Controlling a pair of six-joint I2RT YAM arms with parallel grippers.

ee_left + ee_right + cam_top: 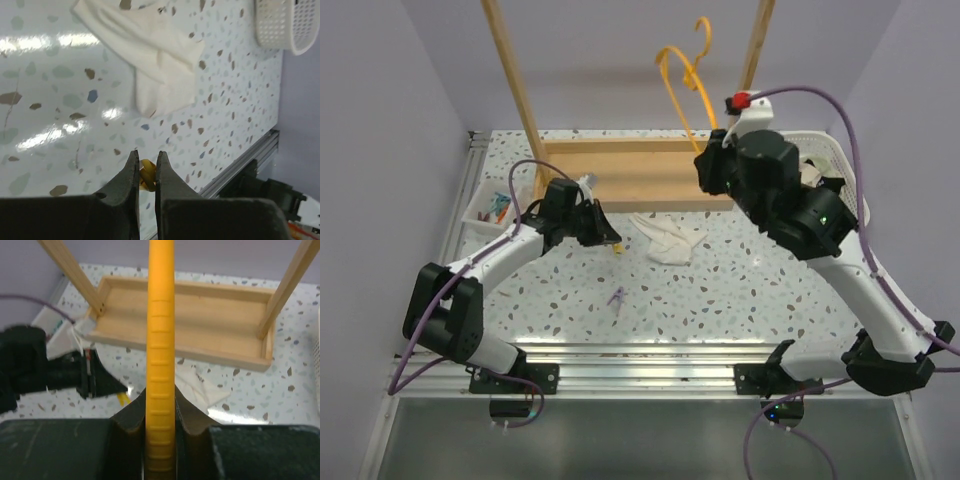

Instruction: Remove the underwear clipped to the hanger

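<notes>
Right gripper (160, 400) tight around ribbed yellow-orange hanger (160, 315); left gripper (147, 155) tight on small yellow clip (146, 179); limp white underwear (155, 65) nearby.

Speckled table (740, 290) bears the underwear (665, 240) (crumpled); a purple clip (617, 298); wooden tray (630, 175).

wooden rack (620, 180) | white basket (282, 25) | purple clip (617, 299) | yellow clip (146, 176)

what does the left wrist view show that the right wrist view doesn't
Left wrist only: the silver metal rail edging the speckled table. Right wrist only: the thin yellow-orange hanger shut in the right tool, and the wooden rack's tray. Both: the limp white fabric underwear lying on the table, and the small yellow piece pinched in the left tool.
</notes>
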